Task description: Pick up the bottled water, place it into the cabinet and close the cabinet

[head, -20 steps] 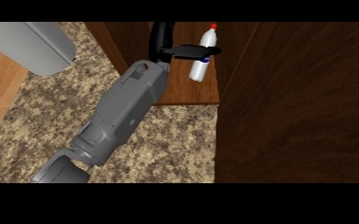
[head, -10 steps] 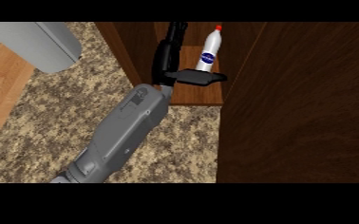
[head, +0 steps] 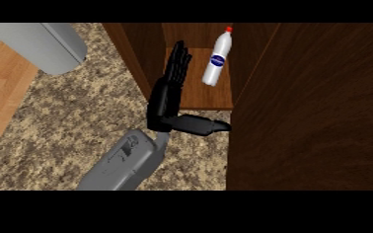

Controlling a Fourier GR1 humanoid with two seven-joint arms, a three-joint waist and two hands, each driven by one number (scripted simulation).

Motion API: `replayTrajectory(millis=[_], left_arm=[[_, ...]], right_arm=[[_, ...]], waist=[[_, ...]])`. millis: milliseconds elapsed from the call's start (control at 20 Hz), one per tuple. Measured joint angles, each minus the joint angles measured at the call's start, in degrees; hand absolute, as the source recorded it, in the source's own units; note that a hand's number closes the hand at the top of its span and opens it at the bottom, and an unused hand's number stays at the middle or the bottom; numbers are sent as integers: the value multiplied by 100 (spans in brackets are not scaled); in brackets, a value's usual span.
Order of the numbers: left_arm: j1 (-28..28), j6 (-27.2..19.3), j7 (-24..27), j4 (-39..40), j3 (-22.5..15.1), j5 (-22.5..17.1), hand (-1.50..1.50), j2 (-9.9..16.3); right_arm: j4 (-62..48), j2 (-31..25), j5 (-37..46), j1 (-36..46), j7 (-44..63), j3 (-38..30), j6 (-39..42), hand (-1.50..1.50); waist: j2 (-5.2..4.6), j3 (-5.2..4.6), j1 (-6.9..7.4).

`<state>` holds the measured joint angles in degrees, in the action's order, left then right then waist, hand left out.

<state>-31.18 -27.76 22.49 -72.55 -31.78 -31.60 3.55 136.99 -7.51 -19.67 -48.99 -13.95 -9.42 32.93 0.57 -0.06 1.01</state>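
White bottled water (head: 218,61), red cap, blue label; dark brown wood cabinet (head: 306,108); speckled tan-and-brown granite counter (head: 65,123); black hand (head: 171,96) on a grey forearm (head: 120,165).

Readable text: none from my viewpoint. White plastic water bottle with red cap (head: 217,61), standing inside brown wooden cabinet (head: 195,95), carries dark blue oval label with pale marks; I cannot make out lettering. No other labels, numbers or signs legible.
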Motion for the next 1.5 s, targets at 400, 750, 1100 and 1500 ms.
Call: replayTrajectory(millis=[400, 750, 1100, 1500], left_arm=[[1323, -56, -137, -1526, -342, 142, -150, 572], [2407, -31, -51, -2599, -431, 189, -150, 1129], [3124, 160, 153, -3143, -271, 138, -150, 1580], [3797, 463, 375, -3618, 128, -116, -150, 2020]], right_arm=[[-2, -537, 54, 41, 306, 502, 545, 150], [66, -705, 174, -64, 561, 1416, 826, 150], [148, -614, 442, 73, 1006, 2583, 676, 150], [432, -323, 1546, 471, 1620, 3693, 158, 150]], waist=[[-22, -1, -6], [-19, -7, -38], [-13, -18, -68], [2, -32, -46]])
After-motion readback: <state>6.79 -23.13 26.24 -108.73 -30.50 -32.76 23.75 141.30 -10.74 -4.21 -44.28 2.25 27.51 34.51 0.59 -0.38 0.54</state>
